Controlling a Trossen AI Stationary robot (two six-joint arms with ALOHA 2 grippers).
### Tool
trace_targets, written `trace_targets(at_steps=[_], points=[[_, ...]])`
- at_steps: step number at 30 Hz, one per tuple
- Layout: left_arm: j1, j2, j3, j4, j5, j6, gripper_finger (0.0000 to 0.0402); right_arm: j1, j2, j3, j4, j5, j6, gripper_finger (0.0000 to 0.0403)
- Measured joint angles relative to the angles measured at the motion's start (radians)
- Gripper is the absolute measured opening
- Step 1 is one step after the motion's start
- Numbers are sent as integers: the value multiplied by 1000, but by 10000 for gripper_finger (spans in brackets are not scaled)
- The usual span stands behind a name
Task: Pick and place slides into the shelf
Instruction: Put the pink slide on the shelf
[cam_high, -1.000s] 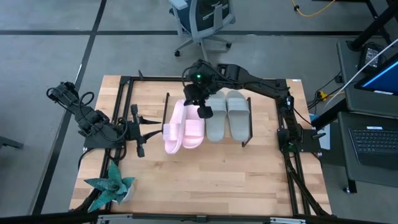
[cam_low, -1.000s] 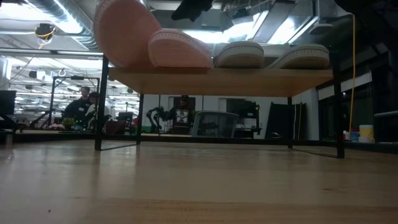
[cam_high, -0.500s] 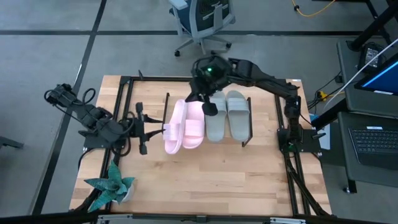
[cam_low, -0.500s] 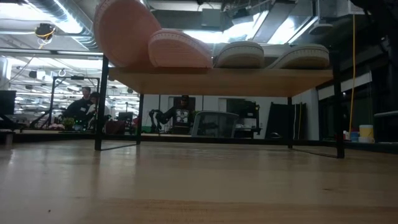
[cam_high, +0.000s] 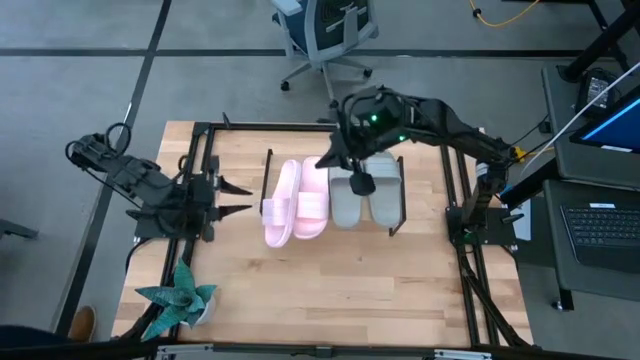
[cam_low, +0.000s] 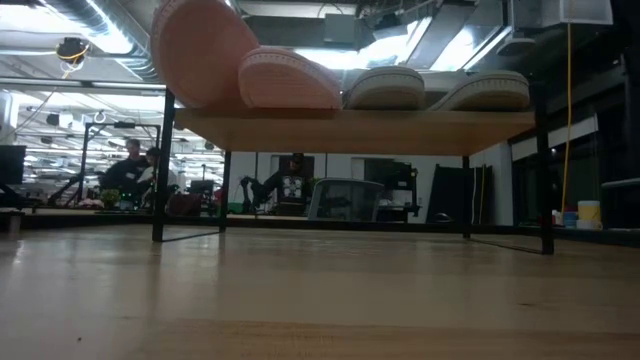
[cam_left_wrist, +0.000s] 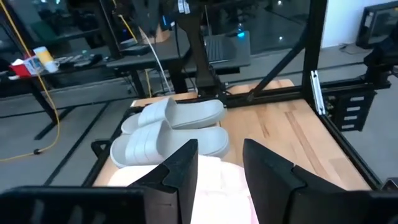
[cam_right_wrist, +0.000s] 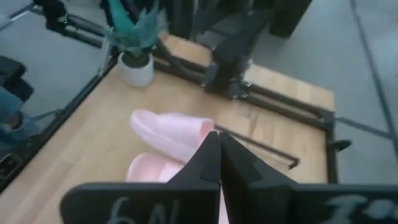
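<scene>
On the shelf (cam_high: 266, 170) all four slides lie side by side: the pink pair (cam_high: 296, 203) at the left end, the grey-green pair (cam_high: 366, 190) beside it. The outermost pink slide (cam_low: 200, 50) looks tilted over the shelf's edge and could probably slip off if nudged. The right end effector (cam_high: 360, 182) hangs above the grey-green pair, fingers pressed together and empty. The left end effector (cam_high: 232, 197) waits over the desk (cam_high: 330, 280) beside the shelf, fingers apart.

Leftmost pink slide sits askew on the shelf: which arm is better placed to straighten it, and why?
Probably left. The left gripper is beside that slide, fingers open and aimed at it. The right gripper hangs over the grey slides, fingers shut.
</scene>
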Motion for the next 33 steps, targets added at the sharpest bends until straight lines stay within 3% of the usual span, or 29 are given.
trace_targets(at_steps=[6,17,21,24,29,33], points=[[0,-1,0,-38,36,-1,119,45,3,-28,-34,145,41,0],[0,-82,0,-83,53,7,119,118,-50,-41,-60,181,127,0],[0,-123,0,-116,121,3,119,153,-65,-207,56,215,157,0],[0,-122,0,-116,160,5,119,162,-106,-393,244,220,187,0],[0,-107,0,-117,163,1,119,163,-224,-685,571,217,265,2],[0,-68,1,-119,197,3,119,163,-338,-815,737,218,295,8]])
